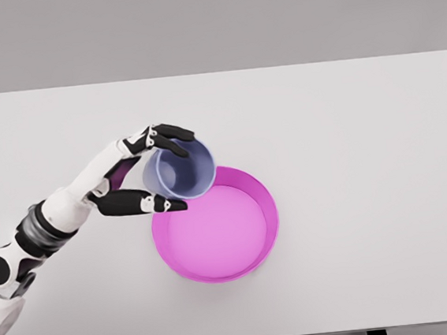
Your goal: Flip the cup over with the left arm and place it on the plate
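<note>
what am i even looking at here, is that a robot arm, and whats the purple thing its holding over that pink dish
Yes, it is a robot arm, drawn by a computer simulation rather than filmed. The single picture is taken from a camera on the robot's head, looking down at a white table. The white arm entering from the lower left ends in a five-finger left hand with black fingers. That hand grips a bluish-purple cup, tilted so its open mouth faces the camera. The cup is at the upper left edge of a round pink plate with a raised rim, which lies on the table. The robot's other arm is out of view.
</note>
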Action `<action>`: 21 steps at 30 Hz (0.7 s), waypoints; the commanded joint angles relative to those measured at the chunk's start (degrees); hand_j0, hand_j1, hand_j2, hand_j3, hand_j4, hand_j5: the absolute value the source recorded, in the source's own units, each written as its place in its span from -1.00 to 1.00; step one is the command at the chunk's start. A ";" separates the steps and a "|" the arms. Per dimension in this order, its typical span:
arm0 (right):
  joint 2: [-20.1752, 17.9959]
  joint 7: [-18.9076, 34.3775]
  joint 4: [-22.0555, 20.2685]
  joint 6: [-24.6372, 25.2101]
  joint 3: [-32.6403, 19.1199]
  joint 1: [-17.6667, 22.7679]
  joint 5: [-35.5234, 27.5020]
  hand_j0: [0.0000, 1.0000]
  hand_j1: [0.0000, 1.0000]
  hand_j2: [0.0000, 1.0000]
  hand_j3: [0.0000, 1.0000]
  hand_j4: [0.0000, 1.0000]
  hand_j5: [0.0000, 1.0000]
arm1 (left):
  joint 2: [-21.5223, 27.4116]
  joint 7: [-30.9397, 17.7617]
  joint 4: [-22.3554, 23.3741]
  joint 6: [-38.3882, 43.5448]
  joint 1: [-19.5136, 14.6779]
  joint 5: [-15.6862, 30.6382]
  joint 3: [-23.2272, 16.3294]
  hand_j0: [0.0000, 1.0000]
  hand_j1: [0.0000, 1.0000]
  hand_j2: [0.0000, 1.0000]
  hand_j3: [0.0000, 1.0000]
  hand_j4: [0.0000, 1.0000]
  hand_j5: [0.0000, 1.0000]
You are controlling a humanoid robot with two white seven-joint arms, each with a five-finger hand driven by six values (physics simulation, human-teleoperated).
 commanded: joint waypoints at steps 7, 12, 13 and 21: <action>0.00 0.03 0.04 -0.03 0.02 0.00 0.03 1.00 1.00 1.00 1.00 1.00 1.00 | -5.05 0.09 -0.02 0.05 0.09 8.24 -6.25 0.22 0.22 0.22 0.22 0.22 0.22; 0.00 0.03 -0.05 -0.03 0.02 0.00 0.03 1.00 1.00 1.00 1.00 1.00 1.00 | -6.20 0.00 -0.02 2.18 0.18 20.99 -6.61 0.21 0.21 0.21 0.21 0.21 0.21; 0.00 0.03 -0.05 -0.03 0.02 0.00 0.03 1.00 1.00 1.00 1.00 1.00 1.00 | -6.20 0.00 -0.02 2.53 0.18 22.04 -6.69 0.21 0.21 0.21 0.21 0.21 0.21; 0.00 0.03 -0.05 -0.03 0.02 0.00 0.03 1.00 1.00 1.00 1.00 1.00 1.00 | -6.37 0.00 0.06 7.97 0.35 25.30 -8.98 0.26 0.26 0.26 0.26 0.26 0.26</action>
